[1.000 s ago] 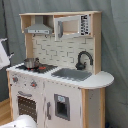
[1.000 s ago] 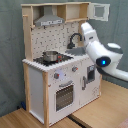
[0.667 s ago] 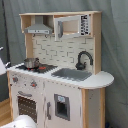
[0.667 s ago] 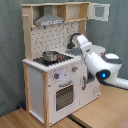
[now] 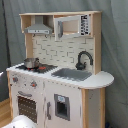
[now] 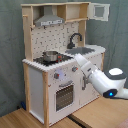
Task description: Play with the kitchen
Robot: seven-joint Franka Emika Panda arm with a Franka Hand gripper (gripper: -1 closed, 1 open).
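Note:
The kitchen (image 5: pixel 60 95) is a white and light-wood toy unit seen in both exterior views. A metal pot (image 5: pixel 31 62) sits on its stovetop, left of the grey sink (image 5: pixel 72 74) and black faucet (image 5: pixel 84 59). In the second exterior view the white arm reaches from the right, and my gripper (image 6: pixel 78 61) is at the kitchen's (image 6: pixel 55 95) front edge. It sits just right of the knobs (image 6: pixel 57 76), to the lower right of the pot (image 6: pixel 50 56) and right of the oven door (image 6: pixel 64 95). A white rounded arm part (image 5: pixel 20 122) shows at the first exterior view's bottom left.
The hood (image 6: pixel 50 21) and upper shelf hang over the stovetop. A cabinet door (image 6: pixel 100 11) stands open at the second exterior view's top right. A grey curtain hangs behind the kitchen. A wooden floor (image 6: pixel 30 120) runs in front.
The arm has swung down from beside the upper backboard and sink to the kitchen's front edge near the knobs. The pot has not moved.

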